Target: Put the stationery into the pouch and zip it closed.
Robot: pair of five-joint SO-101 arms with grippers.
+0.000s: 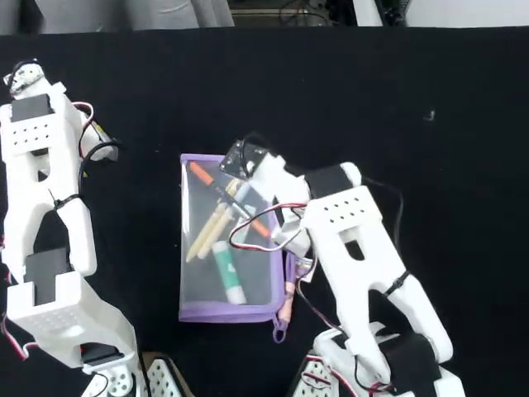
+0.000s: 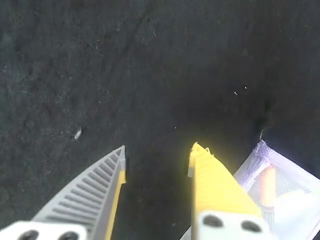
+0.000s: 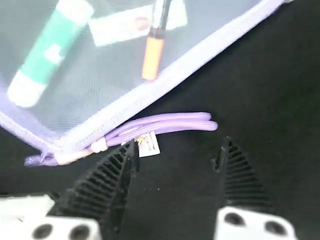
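Note:
A purple-edged mesh pouch (image 1: 192,248) lies flat at the table's middle. Through the mesh I see an orange pen (image 1: 216,187), wooden pencils (image 1: 208,231) and a green and white glue stick (image 1: 228,273). A purple strap (image 1: 283,318) trails off the pouch's near right corner. My right gripper (image 3: 175,150) stands open just off the pouch's right edge, its black fingers either side of the strap (image 3: 165,124) and a small tag (image 3: 149,145), touching neither. My left gripper (image 2: 158,146) hangs open over bare cloth, left of the pouch's corner (image 2: 262,150).
The table is covered in black cloth (image 1: 430,116). The left arm (image 1: 45,165) stands along the left edge. The right arm (image 1: 347,223) leans in from the front right over the pouch's right side. Open cloth lies behind and to the right.

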